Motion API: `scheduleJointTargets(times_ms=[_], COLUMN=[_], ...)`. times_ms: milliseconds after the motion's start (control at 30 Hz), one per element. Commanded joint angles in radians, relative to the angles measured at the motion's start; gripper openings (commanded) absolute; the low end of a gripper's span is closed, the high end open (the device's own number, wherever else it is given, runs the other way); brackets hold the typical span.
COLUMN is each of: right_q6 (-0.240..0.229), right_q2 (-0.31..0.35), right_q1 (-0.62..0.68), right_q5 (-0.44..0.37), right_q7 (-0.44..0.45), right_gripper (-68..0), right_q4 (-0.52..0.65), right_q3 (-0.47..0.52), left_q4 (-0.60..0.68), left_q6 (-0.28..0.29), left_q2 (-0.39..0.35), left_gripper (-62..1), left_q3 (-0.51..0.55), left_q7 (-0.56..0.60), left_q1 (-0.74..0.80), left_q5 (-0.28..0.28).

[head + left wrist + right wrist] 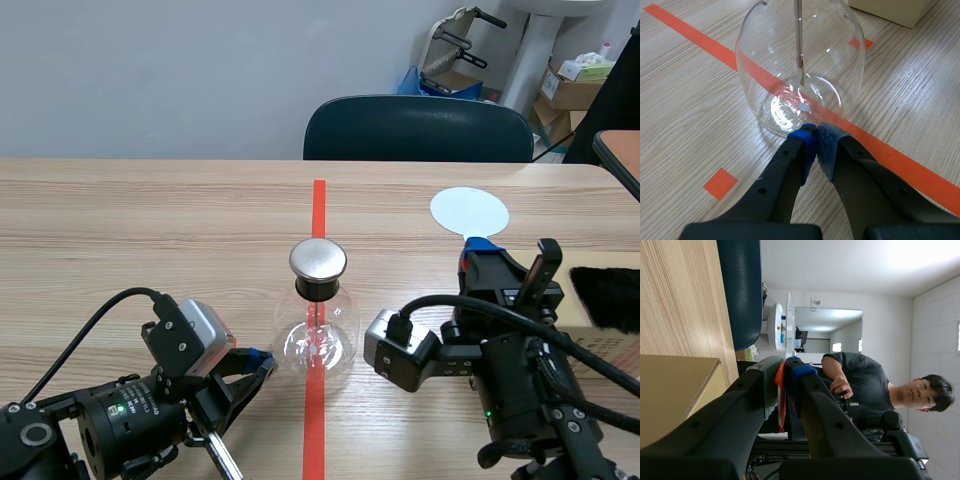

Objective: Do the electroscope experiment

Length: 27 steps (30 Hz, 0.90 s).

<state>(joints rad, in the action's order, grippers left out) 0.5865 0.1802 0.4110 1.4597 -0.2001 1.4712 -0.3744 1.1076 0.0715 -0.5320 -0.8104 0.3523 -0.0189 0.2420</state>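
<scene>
Scene view puts the electroscope flask (318,340) on the tape line (319,200) between my arms. My left gripper (816,132), closed on nothing, sits just beside its base. My right gripper (784,371) clamps the disc paddle (468,212) level, right of the metal cap (318,260) it probably must touch.

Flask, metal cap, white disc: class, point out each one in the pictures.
flask (318,345): scene view, glass belly.
metal cap (318,260): scene view, top face.
white disc (469,212): scene view, centre of its face.
</scene>
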Motion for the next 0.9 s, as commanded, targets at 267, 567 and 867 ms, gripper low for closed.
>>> scheduleJointTargets(times_ms=[267,567,867], right_q6=[0.011,0.011,0.011], right_q2=[0.011,0.011,0.011], right_q1=[-0.007,-0.007,-0.007], right_q5=[0.001,0.001,0.001], right_q7=[0.151,0.405,0.579], right_gripper=[-66.6,-66.6,-66.6], right_q4=[0.026,0.026,0.026], right_q3=[0.003,0.003,0.003], left_q4=[0.020,0.020,0.020], left_q6=[-0.002,-0.002,-0.002], left_q2=[0.005,0.005,0.005], left_gripper=[-58.2,-58.2,-58.2], left_q3=[0.004,0.004,0.004], left_q7=[0.018,0.018,0.025], left_q1=[0.002,0.002,0.002], left_q5=[0.000,0.000,0.000])
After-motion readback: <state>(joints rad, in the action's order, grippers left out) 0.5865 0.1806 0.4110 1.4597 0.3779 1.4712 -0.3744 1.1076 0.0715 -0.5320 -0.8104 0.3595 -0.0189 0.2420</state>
